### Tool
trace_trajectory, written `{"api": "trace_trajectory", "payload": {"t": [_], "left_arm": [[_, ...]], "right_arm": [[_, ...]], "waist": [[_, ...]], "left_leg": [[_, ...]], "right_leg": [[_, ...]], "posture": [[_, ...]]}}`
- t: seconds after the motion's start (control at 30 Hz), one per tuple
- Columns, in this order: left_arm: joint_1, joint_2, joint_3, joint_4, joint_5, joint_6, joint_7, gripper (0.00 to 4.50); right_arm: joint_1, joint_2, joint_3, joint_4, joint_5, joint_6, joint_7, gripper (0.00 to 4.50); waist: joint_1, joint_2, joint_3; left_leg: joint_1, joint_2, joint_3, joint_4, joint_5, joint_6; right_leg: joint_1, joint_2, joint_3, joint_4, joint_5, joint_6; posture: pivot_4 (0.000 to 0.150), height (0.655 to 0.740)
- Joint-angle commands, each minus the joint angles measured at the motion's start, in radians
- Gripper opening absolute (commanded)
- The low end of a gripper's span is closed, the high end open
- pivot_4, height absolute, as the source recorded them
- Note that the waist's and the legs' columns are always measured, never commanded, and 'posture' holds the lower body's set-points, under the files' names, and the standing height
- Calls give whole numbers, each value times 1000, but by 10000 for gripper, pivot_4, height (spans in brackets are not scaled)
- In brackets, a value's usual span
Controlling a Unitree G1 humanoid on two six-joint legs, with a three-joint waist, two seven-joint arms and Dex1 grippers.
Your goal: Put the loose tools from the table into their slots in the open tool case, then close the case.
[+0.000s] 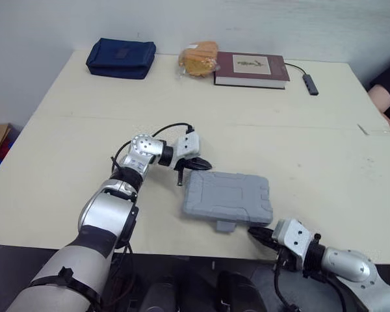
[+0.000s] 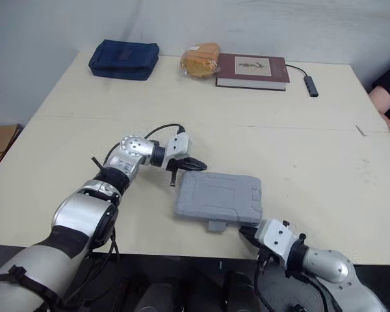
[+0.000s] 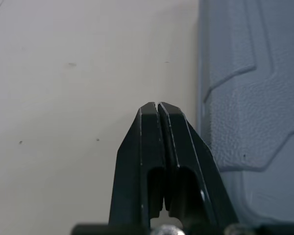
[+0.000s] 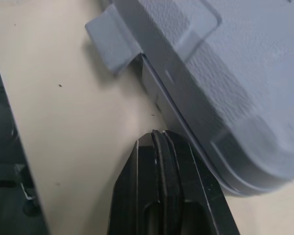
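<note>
**Status.** The case (image 1: pixel 227 197) lay flat with its lid down, near the front edge of the table (image 1: pixel 312 149). The left gripper (image 3: pixel 158 106), fingers pressed together and holding nothing, stood just beside the case's far left corner. The right gripper (image 4: pixel 159 133), likewise closed and empty, sat at the near right corner, close against the case wall.

**Hazards.**
- The latch (image 4: pixel 110 46) stuck out from the near edge and appeared unfastened. Any lift of the case could let the lid spring open and spill the contents.
- A push from the left gripper would drive the case toward the front edge. With little table left there, it could overhang or drop.
- Uneven pressure at opposite corners would turn the case rather than seat the lid.
- With its fingers closed, the right gripper could only nudge the latch and might slip off the tab.

**Surface and room.** The tabletop was pale, smooth and matte, offering little friction. A pouch (image 1: pixel 121 58), a bag (image 1: pixel 199 58), a book (image 1: pixel 251 69) and an adapter (image 1: pixel 311 84) lay along the far edge, well apart from the case. A person's arm (image 1: pixel 383 97) showed at the right.
</note>
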Motion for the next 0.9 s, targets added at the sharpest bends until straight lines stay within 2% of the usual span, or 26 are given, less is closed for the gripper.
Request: {"api": "trace_trajectory", "payload": {"t": [0.03,0.27,0.4,0.5,0.63,0.73,0.9], "left_arm": [[48,15,8,-54,-26,-24,-101,201],[183,58,17,-247,-62,28,-133,201],[298,80,39,-429,-102,129,-79,201],[365,95,55,-563,-144,226,-60,201],[358,180,97,-622,-178,270,-55,201],[333,180,112,-730,-277,398,-100,201],[345,155,35,-895,-304,459,-144,201]], "right_arm": [[-32,-26,-51,133,-55,27,-3,0],[-210,-5,-10,270,-82,-29,51,0],[-319,18,10,336,-95,-31,66,0],[-341,23,7,364,-101,-33,68,0],[-274,-2,-63,334,-84,-67,64,0],[-169,14,-157,244,-26,-106,60,0],[-25,18,-236,134,-10,-144,71,0]], "waist": [[0,0,0],[-1,0,0],[-4,0,0],[-4,0,0],[2,0,0],[14,0,0],[22,1,0]], "left_leg": [[0,0,0,0,0,0],[-1,0,-1,2,0,1],[0,0,-1,2,0,0],[0,1,-1,2,0,0],[-1,1,-1,2,0,0],[-2,0,-4,2,0,0],[-4,-2,-3,3,1,1]], "right_leg": [[0,0,0,0,0,0],[0,-1,0,0,1,0],[0,-1,1,0,1,0],[0,-1,0,1,1,0],[1,-1,0,1,1,0],[1,-2,0,0,1,0],[1,-1,0,-4,3,3]], "posture": [[1500,7400],[1500,7400],[1500,7400],[1500,7400],[1500,7400],[1500,7400],[1500,7400]]}}
